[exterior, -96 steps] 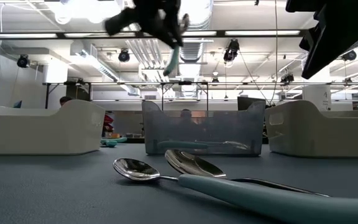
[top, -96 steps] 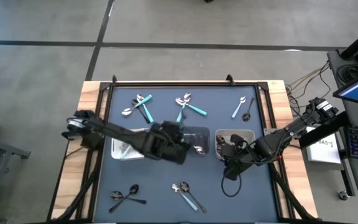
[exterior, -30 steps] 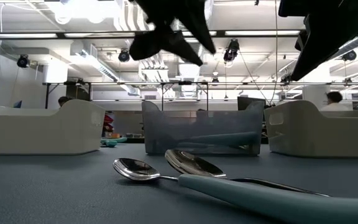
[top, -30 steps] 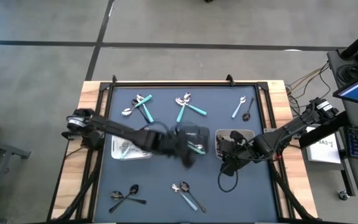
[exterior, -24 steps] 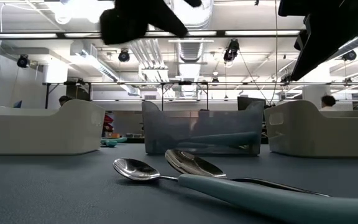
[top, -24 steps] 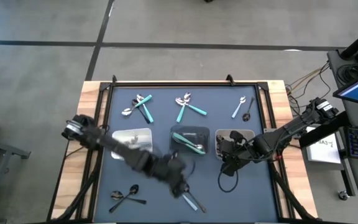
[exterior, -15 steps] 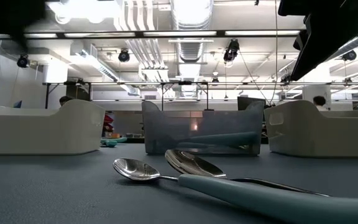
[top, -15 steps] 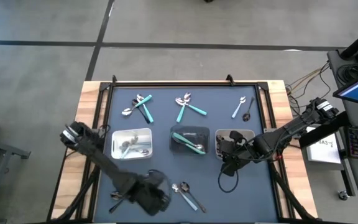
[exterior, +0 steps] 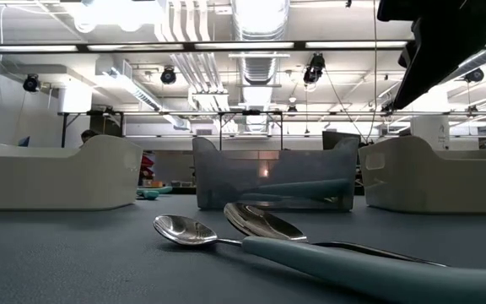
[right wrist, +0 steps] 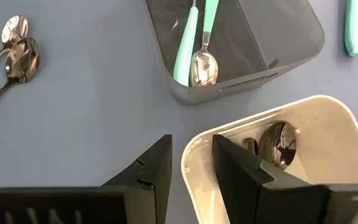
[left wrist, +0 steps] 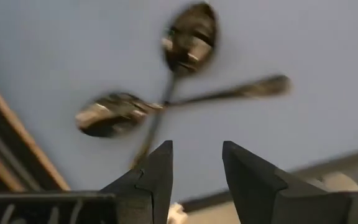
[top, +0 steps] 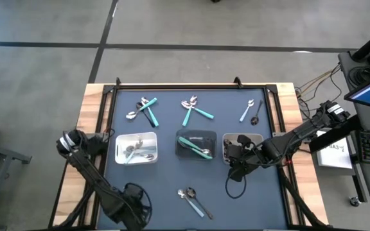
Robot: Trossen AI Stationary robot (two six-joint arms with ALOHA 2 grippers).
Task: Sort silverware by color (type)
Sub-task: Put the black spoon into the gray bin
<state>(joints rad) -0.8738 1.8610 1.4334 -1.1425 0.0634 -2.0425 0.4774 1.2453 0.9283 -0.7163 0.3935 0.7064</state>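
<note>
Left gripper (left wrist: 194, 168): fingers parted, empty, above your two dark spoons (left wrist: 166, 93);
Right gripper (right wrist: 190, 163): released, over white tray (right wrist: 303, 118) rim, beside grey tray (right wrist: 241, 84).

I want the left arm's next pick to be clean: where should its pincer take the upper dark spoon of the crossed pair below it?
Probably mid-handle, coming straight down. The dark spoon lies flat on the mat, its thin handle crossing the other dark spoon near that one's bowl. The left pincer hangs open just above; closing across the handle clear of the crossing should avoid lifting both.
</note>
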